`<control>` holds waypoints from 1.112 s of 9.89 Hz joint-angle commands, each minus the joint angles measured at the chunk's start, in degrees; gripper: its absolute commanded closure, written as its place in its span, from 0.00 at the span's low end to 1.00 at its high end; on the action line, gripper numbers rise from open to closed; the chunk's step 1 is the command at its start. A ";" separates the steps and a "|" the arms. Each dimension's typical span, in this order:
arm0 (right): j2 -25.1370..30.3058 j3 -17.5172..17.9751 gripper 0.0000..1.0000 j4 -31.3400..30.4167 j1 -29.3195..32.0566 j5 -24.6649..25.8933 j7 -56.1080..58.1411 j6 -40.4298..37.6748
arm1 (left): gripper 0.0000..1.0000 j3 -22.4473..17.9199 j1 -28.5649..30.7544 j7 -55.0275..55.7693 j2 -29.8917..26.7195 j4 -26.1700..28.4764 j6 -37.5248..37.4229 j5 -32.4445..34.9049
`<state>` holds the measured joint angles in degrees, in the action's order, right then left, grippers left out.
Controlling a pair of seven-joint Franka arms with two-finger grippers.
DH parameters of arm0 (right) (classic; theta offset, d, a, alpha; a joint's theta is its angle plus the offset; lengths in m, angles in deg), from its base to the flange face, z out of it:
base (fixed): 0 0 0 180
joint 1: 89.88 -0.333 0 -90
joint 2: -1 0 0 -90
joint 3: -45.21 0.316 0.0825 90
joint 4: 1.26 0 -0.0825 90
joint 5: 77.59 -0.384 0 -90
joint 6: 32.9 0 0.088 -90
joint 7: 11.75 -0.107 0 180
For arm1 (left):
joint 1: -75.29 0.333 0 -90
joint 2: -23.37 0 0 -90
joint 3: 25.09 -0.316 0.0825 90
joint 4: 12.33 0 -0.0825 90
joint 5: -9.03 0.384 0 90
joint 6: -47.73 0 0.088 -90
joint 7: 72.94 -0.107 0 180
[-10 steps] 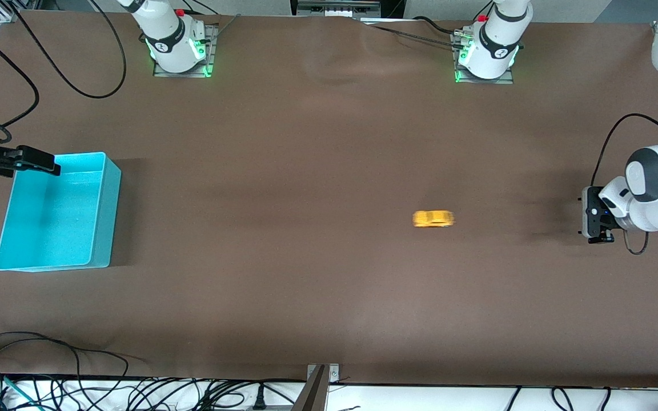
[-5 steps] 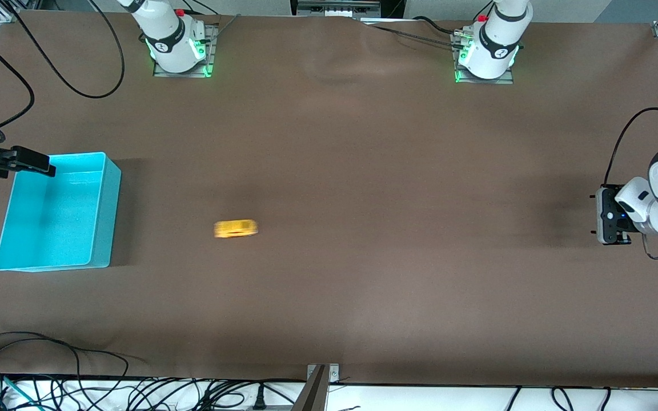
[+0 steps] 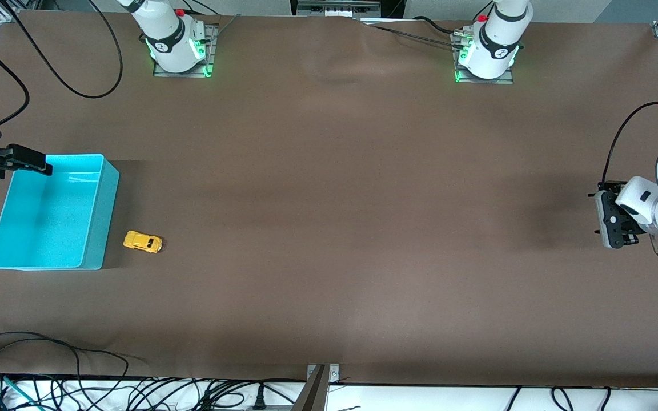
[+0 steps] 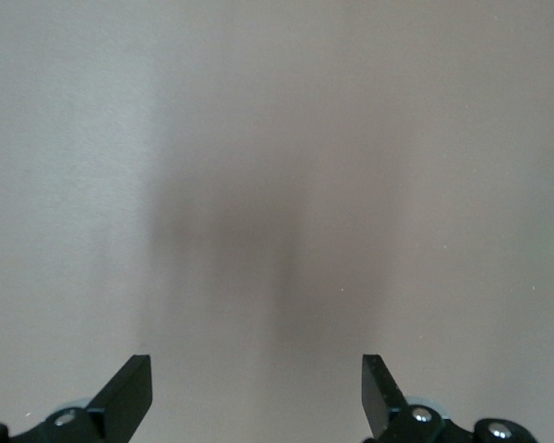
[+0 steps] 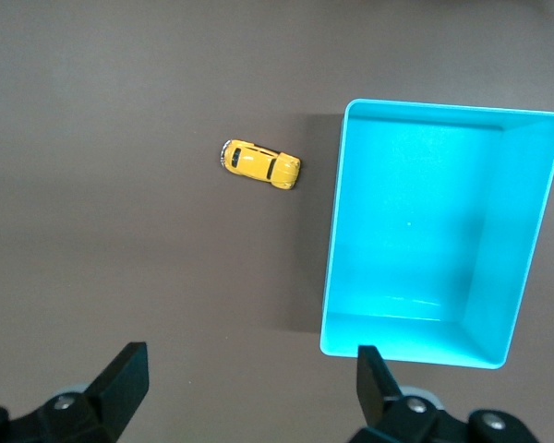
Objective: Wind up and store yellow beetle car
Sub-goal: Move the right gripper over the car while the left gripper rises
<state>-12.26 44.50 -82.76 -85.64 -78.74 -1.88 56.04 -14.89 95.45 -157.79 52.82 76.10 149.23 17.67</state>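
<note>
Right gripper point(image 3: 43, 167), fingers spread and empty, hangs over the bin point(image 3: 92, 211) rim at the right arm's end. The yellow beetle car point(image 3: 143, 242), glossy, rounded, dark-windowed, sits on the table point(image 3: 329, 228) just beside the bin, at its 4 o'clock. Risk: a small, smooth body may roll or squirt from a pinch. Left gripper point(image 3: 614, 221), likewise spread and empty, waits over the left arm's end.
</note>
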 commanded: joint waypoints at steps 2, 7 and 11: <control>-0.63 0.80 0.00 1.00 -2.81 0.45 4.86 -0.35 | 0.00 2.79 -0.30 12.56 -7.20 -0.10 -2.52 0.68; -4.06 0.80 0.00 -1.10 -3.97 0.54 27.55 5.00 | 0.00 11.66 -0.21 42.07 -9.76 -10.46 -14.63 0.68; -3.97 0.80 0.00 -11.45 -4.68 0.71 39.84 19.13 | 0.00 1.54 -10.71 59.71 -21.51 -6.20 -15.45 -4.15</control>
<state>-17.44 45.39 -89.38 -90.14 -78.72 33.10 71.07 -7.01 90.00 -100.83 37.01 65.80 133.80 14.80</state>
